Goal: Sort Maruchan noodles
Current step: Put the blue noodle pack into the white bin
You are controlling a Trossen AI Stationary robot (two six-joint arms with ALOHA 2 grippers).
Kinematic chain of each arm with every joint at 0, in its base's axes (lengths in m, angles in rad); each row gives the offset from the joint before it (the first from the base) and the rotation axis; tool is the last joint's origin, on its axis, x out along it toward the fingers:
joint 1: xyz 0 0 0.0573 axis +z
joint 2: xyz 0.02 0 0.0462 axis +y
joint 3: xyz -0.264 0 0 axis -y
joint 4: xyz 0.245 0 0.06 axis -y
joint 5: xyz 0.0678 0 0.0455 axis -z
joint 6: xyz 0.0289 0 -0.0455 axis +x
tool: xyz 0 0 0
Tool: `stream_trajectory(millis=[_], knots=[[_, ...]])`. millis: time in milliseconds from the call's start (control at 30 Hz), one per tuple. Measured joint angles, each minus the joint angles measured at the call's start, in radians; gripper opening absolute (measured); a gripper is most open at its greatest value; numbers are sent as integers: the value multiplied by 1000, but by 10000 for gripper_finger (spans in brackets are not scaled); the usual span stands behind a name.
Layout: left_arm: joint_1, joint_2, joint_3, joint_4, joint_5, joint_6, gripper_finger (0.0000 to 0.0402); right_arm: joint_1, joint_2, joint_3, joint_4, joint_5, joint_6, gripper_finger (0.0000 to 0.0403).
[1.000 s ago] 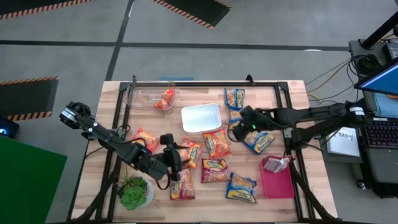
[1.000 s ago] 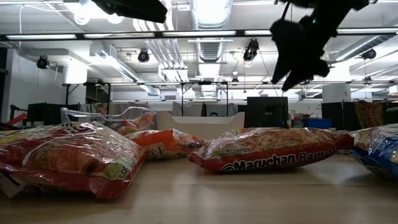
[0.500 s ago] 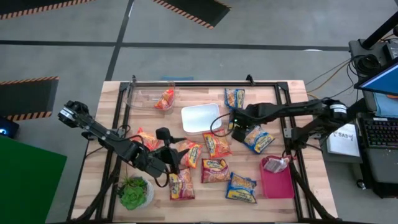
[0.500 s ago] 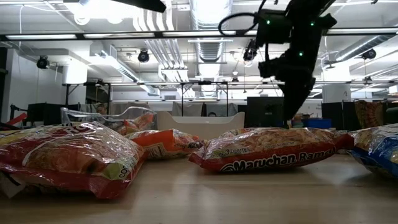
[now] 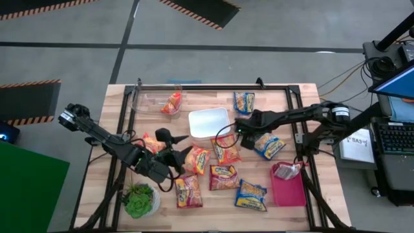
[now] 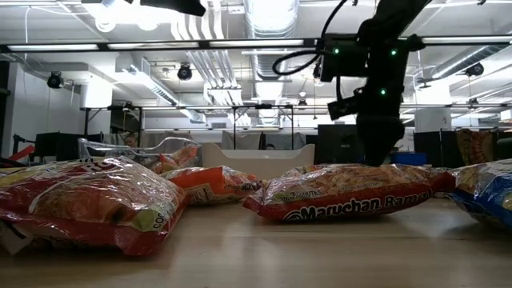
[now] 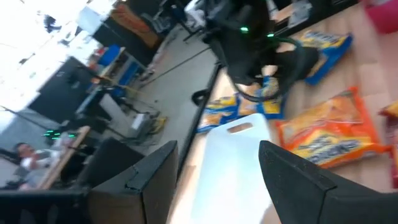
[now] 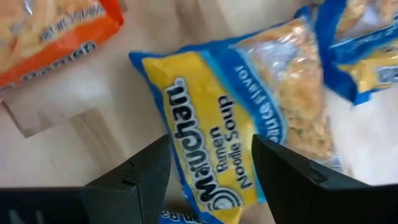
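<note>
Maruchan noodle packets lie flat across the wooden table: orange ones (image 5: 225, 149) (image 5: 223, 176) (image 5: 189, 191) in the middle and blue ones (image 5: 268, 147) (image 5: 251, 195) to the right. My right gripper (image 5: 240, 129) stands open and points steeply down over a blue packet with a yellow centre (image 8: 205, 124), its fingers on either side above it. In the low view its fingertips are hidden behind an orange packet (image 6: 352, 196). My left gripper (image 5: 174, 144) hovers open above the orange packets at the near left and faces the white bin (image 7: 230, 168).
A white bin (image 5: 209, 122) sits mid-table. A clear bin (image 5: 155, 100) at the far left holds one orange packet (image 5: 171, 103). A pink bin (image 5: 289, 188) at the near right holds a pink packet (image 5: 286, 170). A green potted plant (image 5: 139, 200) stands at the near left corner.
My right gripper has swung toward the table's left and come down over the blue packet beside the white bin, rolling as it went. My left gripper has risen a little toward the far edge and rolled. Both stayed open, and no packet has moved.
</note>
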Motion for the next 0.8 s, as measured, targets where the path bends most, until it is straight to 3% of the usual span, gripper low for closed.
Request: stream_trajectory(millis=[133, 533, 633, 800], knots=[[0, 0, -1, -21, -9, -8, 207, 1, 27, -1, -14, -73, 18, 210], [0, 0, -1, -23, -9, -24, 207, -4, 145, 1, -10, -53, 50, 202], [0, 0, -2, -23, -8, -31, 207, -6, 145, 0, -6, -59, 69, 169], [0, 0, -2, -23, -8, -31, 207, -5, 121, 0, 3, -64, 80, 76]])
